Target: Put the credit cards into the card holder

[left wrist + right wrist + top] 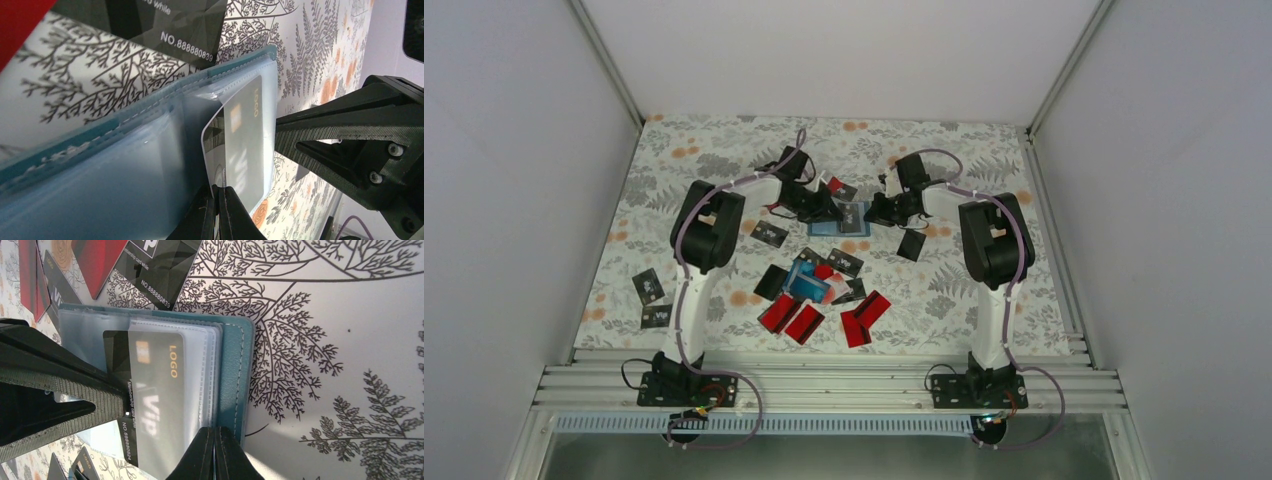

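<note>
The teal card holder [832, 229] lies open at the table's far middle, its clear sleeves [210, 370] stacked beside the stitched cover [232, 375] [100, 135]. A black VIP credit card [155, 390] [245, 145] sits partly inside the top sleeve, its numbered end sticking out. My left gripper [218, 210] [829, 208] is shut on that protruding end of the card. Opposite it, my right gripper [215, 450] [876, 212] is shut, its tips resting on the sleeves' edge by the cover. I cannot tell whether a sleeve is pinched.
Loose credit cards lie nearer the arms: red ones [794, 318], blue ones [809, 285] and black ones [649, 287] [911, 244]. Another black card [165, 25] lies just beyond the holder. Grey enclosure walls [514, 200] flank the floral table.
</note>
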